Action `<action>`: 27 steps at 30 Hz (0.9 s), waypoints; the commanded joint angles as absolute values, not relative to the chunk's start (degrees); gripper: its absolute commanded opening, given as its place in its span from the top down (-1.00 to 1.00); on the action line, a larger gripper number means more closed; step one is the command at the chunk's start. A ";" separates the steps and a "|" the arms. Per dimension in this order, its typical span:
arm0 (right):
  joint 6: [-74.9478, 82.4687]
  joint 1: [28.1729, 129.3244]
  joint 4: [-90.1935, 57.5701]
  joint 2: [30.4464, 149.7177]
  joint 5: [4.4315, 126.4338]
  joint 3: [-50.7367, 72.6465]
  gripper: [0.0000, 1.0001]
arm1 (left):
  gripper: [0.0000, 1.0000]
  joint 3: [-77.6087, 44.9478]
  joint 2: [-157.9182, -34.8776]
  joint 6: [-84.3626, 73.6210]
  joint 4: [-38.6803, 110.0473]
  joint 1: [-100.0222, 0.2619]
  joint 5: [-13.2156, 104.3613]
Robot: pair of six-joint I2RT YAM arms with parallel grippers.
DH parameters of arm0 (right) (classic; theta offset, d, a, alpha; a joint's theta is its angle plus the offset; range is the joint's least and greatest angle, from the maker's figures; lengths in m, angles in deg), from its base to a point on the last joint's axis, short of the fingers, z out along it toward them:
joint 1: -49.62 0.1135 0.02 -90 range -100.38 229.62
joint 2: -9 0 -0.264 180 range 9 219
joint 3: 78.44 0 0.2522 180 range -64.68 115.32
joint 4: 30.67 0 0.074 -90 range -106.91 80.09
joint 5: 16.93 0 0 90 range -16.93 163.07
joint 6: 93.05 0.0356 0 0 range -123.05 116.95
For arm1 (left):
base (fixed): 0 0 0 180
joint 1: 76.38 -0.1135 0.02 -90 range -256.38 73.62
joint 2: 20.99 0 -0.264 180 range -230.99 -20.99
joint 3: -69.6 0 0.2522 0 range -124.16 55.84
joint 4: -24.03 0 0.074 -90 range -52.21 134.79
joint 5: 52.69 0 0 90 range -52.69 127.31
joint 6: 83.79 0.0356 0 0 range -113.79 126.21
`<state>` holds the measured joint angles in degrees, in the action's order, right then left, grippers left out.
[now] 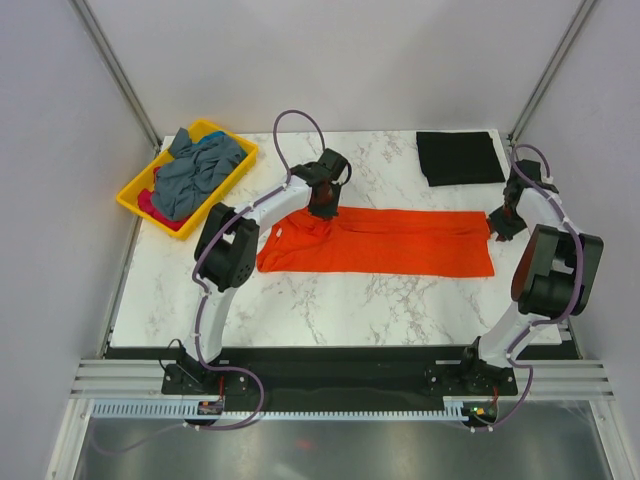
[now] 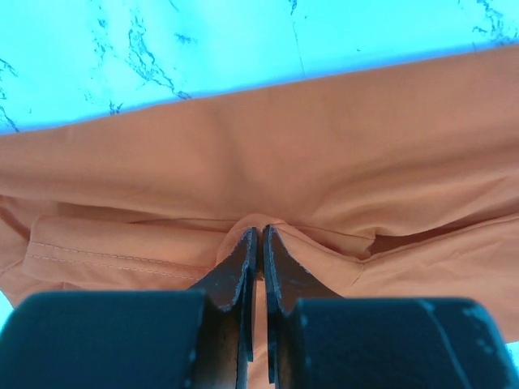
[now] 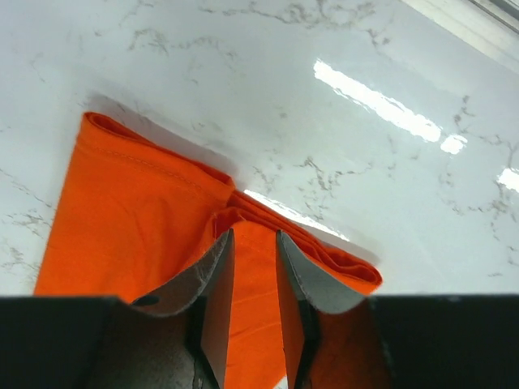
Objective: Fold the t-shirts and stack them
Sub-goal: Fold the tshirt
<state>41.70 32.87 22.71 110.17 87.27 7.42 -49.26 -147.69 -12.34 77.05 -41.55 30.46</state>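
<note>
An orange t-shirt (image 1: 390,240) lies across the middle of the table, folded into a long strip. My left gripper (image 1: 323,207) is at its far edge near the left end. In the left wrist view its jaws (image 2: 259,231) stand almost together, pinching a small pucker of the orange cloth (image 2: 324,146). My right gripper (image 1: 499,230) is at the strip's right end. Its fingers (image 3: 255,235) stand apart over the folded corner of the cloth (image 3: 138,219), which lies between them. A black t-shirt (image 1: 458,157) lies folded at the back right.
A yellow tray (image 1: 208,125) at the back left holds crumpled grey-blue shirts (image 1: 195,165) and a pink one (image 1: 150,203). The marble table's edges run close to the tray on the left and to the right arm on the right.
</note>
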 commanded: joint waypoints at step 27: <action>42.74 32.13 21.50 97.69 89.95 -9.65 1.00 | 0.95 -49.81 -145.53 -11.02 76.99 -41.75 32.04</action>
<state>42.94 32.26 22.34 100.64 85.94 -8.12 -49.54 -147.69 -12.34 77.10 -41.59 33.06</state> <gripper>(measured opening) 0.010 0.047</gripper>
